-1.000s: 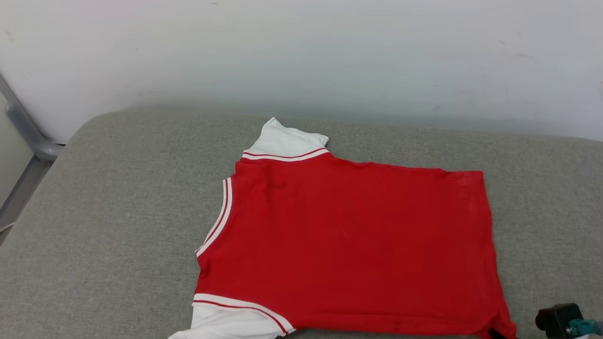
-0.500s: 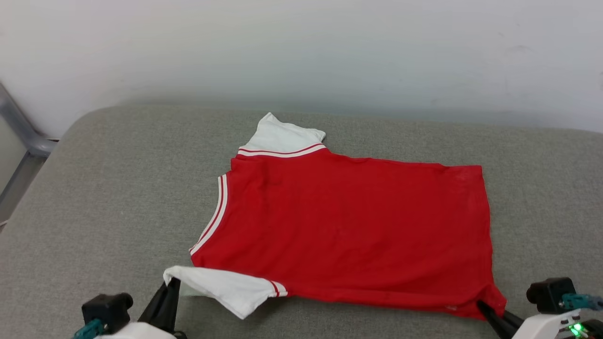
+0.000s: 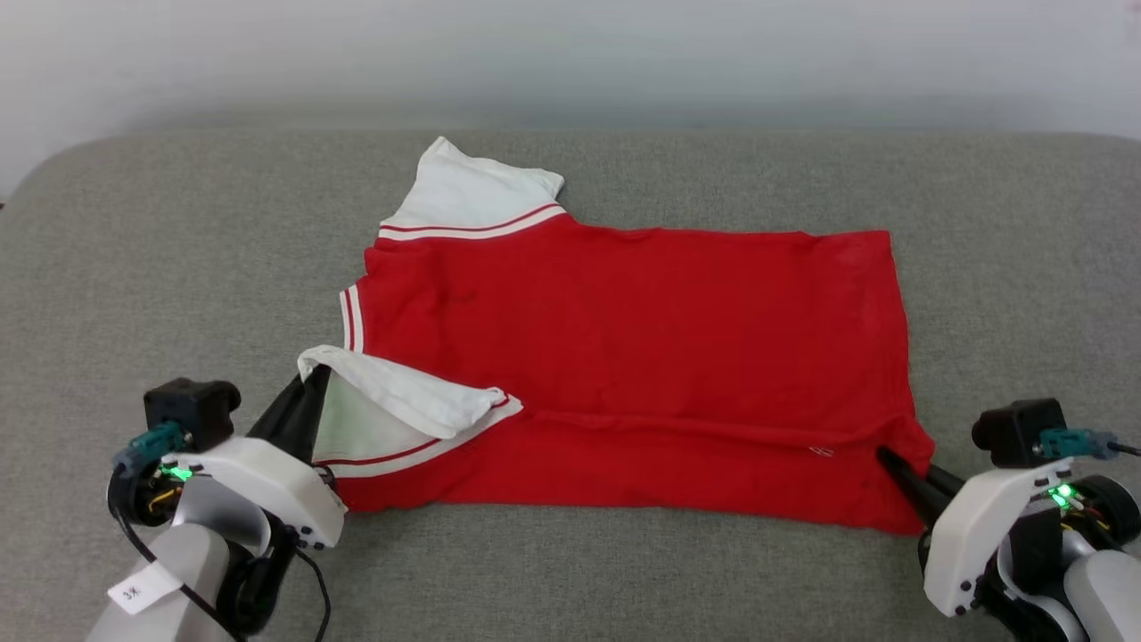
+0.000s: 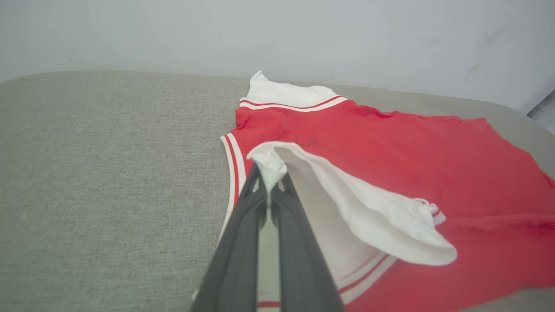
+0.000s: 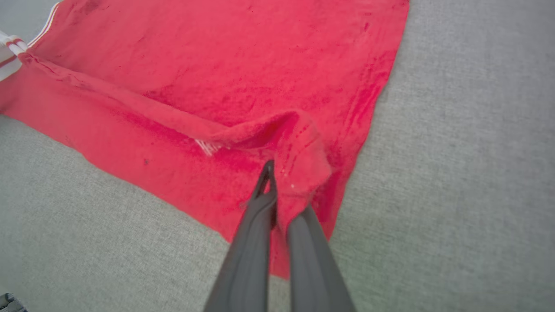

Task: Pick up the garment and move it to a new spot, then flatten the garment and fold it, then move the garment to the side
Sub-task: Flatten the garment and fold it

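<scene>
- On the grey cushion [image 3: 178, 250], the red jersey T-shirt [image 3: 642, 321] lies spread out. Its long axis runs side to side, collar end toward the robot's left, hem toward its right.
- Near edge is up off the cushion! The near white sleeve [image 3: 401, 401] curls over the red body, and a raised ridge [image 3: 677, 421] runs from it to the hem corner [image 3: 905, 437].
- Down at the lower left, the left gripper [image 3: 309, 385] has its fingers clenched on that sleeve's tip, forearm low, fingers angled up and inward.
- Over at the lower right, the right gripper [image 3: 891, 464] has its fingers pinched on the hem corner, with red fabric bunched over them.
- Most of the shirt lies beyond both pairs of fingers, toward the wall [image 3: 570, 53]. So the fold looks set to go straight away from the robot, both arms carrying together, neither one nearer.
- Far sleeve [image 3: 472, 187] lies flat, well apart from both grippers.
</scene>
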Available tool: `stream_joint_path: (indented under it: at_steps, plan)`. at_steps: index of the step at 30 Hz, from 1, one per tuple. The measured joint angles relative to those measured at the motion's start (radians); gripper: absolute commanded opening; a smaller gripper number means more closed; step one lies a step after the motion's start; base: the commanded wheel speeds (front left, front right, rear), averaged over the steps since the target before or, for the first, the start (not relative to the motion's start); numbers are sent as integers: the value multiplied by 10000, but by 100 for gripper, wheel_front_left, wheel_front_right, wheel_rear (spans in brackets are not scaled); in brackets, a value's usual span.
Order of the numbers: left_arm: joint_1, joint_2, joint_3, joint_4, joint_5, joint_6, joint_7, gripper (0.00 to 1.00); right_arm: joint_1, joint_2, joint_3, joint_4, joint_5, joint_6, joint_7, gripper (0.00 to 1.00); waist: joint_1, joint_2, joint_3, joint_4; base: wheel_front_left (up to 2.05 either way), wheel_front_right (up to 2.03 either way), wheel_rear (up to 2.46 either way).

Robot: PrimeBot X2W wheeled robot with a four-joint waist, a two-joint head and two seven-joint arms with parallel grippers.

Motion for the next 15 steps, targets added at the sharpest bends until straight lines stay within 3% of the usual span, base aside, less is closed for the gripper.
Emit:
stream_joint_path:
  at_steps: [1,7,15]
  plan:
    - [-507,-6,-130,780,-10,-121,-98,0,-530,173,105,468,-115,0,-6,0,0,0,370,-122,0,0,0]
    - [-1300,-146,-552,2211,-31,-316,-336,0,-1300,460,157,1475,-428,0,-295,0,0,0,986,-254,0,0,0]
    - [-1957,-353,-1133,3591,-293,-410,-825,0,-1737,604,407,2125,-435,2,-541,0,-1,-1,1152,-181,0,0,0]
